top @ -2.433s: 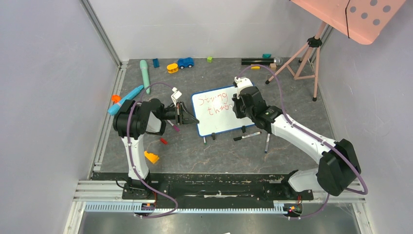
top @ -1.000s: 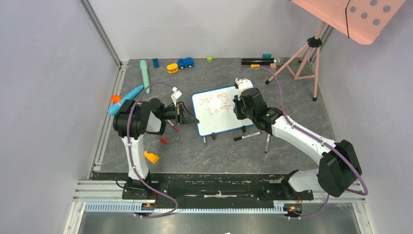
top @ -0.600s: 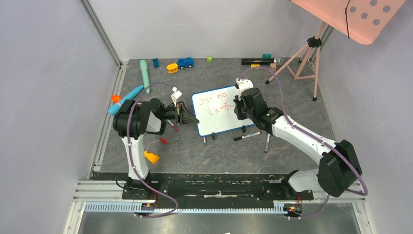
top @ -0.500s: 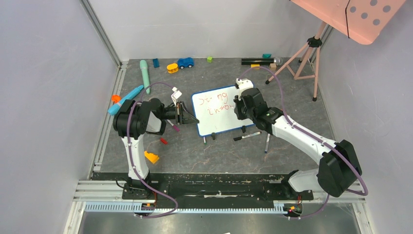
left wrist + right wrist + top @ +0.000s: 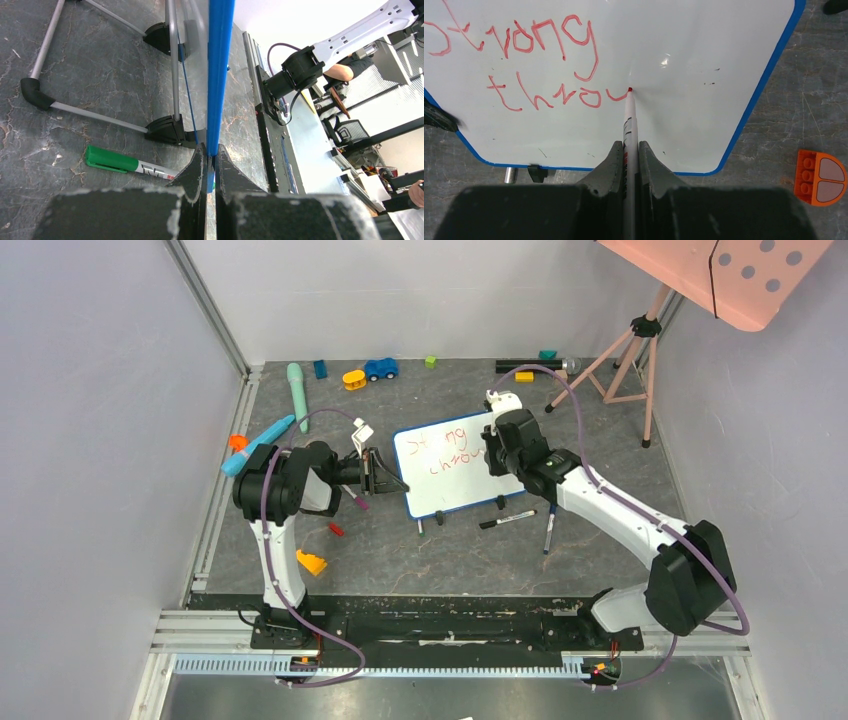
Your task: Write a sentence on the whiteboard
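The small white whiteboard with a thin blue frame (image 5: 452, 490) stands on black feet near the middle of the tabletop, a little toward the far edge. The left jaws are closed tight on its blue side edge. The right jaws are closed on a white marker with a red tip (image 5: 629, 120), and the tip touches the board. The red handwritten sentence (image 5: 531, 50) shows 2 lines: "strong", "throu".

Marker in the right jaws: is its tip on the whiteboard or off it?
On it: the marker tip meets the whiteboard at the end of the red writing.
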